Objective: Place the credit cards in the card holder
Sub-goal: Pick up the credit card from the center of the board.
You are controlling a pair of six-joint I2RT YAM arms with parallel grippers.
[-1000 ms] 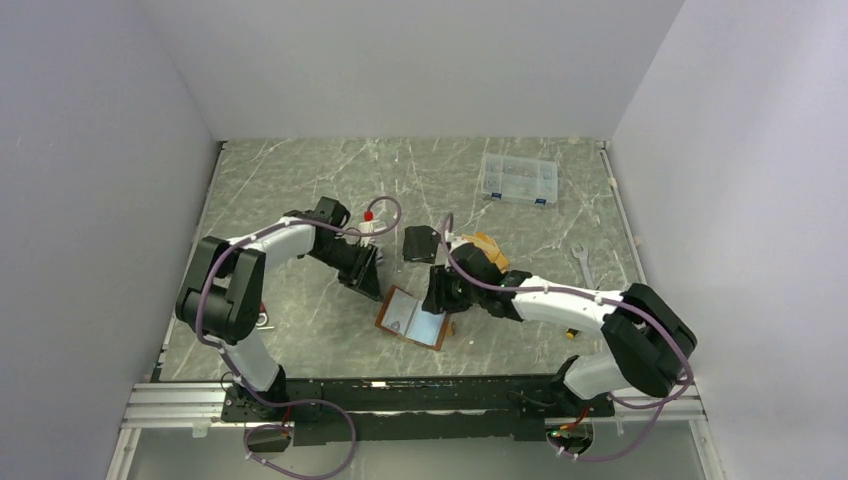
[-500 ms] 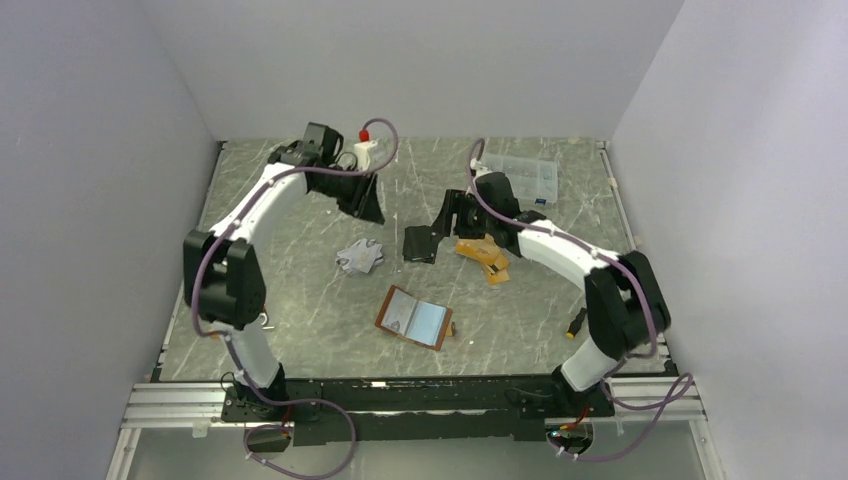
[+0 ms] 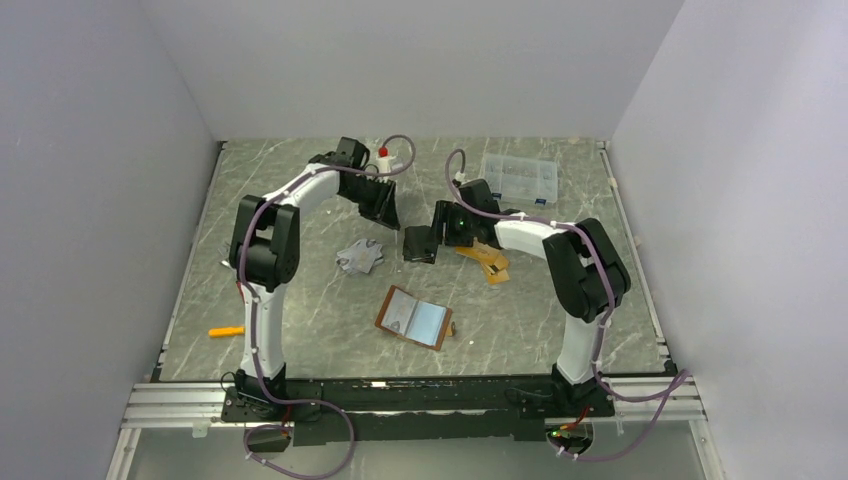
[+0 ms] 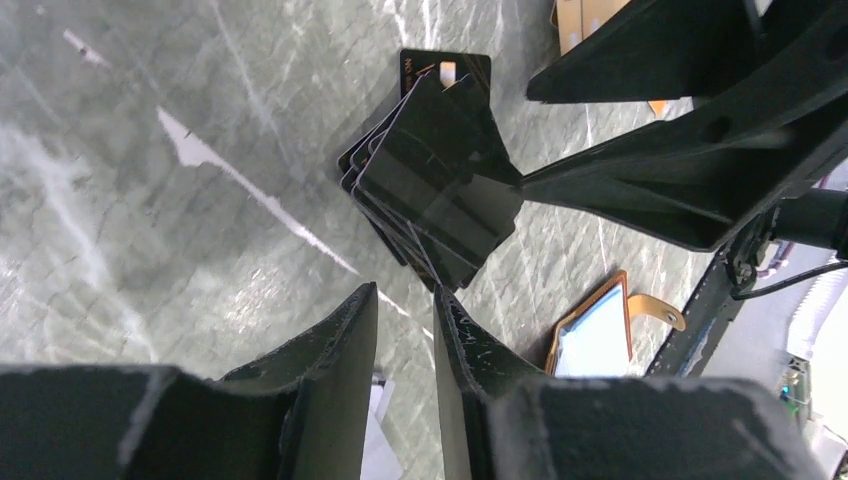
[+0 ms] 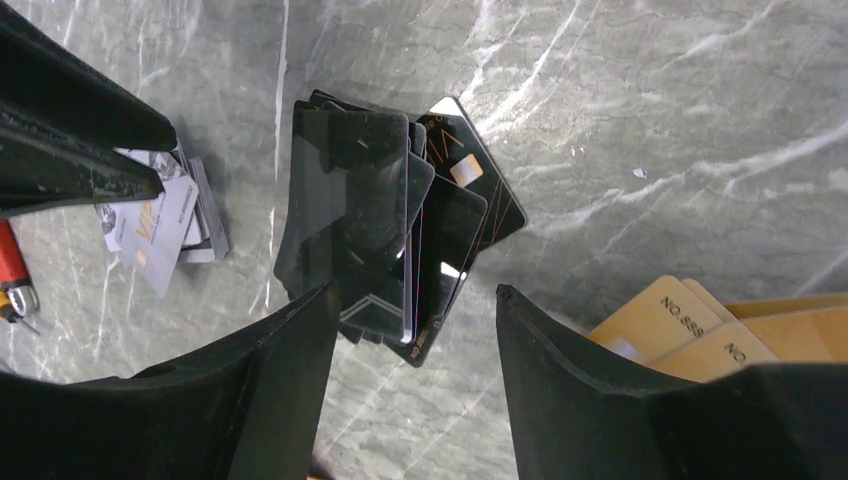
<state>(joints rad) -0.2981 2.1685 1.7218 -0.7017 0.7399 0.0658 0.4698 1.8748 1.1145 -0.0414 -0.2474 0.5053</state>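
A pile of black credit cards [image 3: 419, 243] [image 4: 430, 180] [image 5: 365, 200] lies fanned on the marble table. My left gripper [image 3: 386, 212] [image 4: 405, 292] hovers at its left, open by a narrow gap with nothing between the fingers. On the pile's right, my right gripper [image 3: 443, 224] [image 5: 415, 292] hangs just above its edge, wide open and empty. Silver-grey cards [image 3: 360, 257] [image 5: 160, 220] lie further left, orange-gold cards [image 3: 487, 260] [image 5: 700, 320] to the right. The tan card holder [image 3: 413, 318] [image 4: 595, 335] lies open nearer the arm bases, its inside pale.
A clear compartment box [image 3: 518, 180] stands at the back right. An orange pen-like object [image 3: 225, 331] lies at the front left. Grey walls enclose the table on three sides.
Both grippers left the card holder and swung to the back. The left gripper then came right toward the black pile. The right gripper's jaws opened wider.
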